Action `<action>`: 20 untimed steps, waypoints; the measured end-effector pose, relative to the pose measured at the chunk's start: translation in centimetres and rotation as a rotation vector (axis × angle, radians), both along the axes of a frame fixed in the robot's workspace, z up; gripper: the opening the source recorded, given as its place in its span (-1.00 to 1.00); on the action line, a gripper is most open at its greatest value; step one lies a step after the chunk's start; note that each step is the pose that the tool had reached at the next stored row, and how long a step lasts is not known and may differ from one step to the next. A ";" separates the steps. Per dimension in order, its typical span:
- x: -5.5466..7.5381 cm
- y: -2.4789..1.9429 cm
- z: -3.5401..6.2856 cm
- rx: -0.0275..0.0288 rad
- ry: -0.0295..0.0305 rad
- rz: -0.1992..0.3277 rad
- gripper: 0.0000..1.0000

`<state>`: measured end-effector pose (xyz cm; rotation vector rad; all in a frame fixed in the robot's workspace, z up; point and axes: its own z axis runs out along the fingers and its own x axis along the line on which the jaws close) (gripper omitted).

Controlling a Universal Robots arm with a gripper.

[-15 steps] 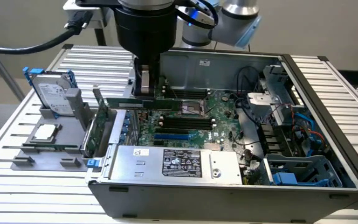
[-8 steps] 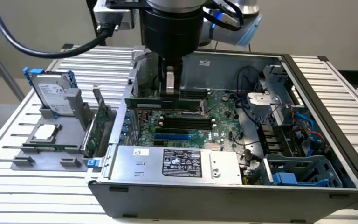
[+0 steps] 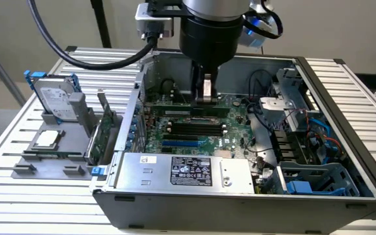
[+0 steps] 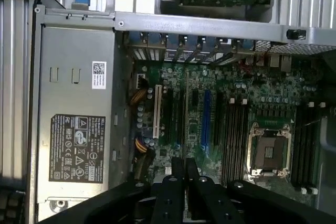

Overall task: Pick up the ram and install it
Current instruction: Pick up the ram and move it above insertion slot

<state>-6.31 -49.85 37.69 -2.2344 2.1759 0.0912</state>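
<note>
Alignment was judged key: the ram, clamped in the gripper over the far side of the motherboard, was best held level and square to the board.

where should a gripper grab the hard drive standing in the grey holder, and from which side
Probably the upper edge, pinched across its thickness from straight above. The hard drive stands on edge with its lower end seated in the grey holder, leaving the top free.
</note>
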 end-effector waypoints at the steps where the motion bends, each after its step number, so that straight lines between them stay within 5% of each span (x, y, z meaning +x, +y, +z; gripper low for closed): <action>1: 0.3 0.30 -0.18 0.0000 0.0000 0.000 -1.00; 20: 2.2 8.34 -3.63 0.0000 0.0000 0.000 -1.00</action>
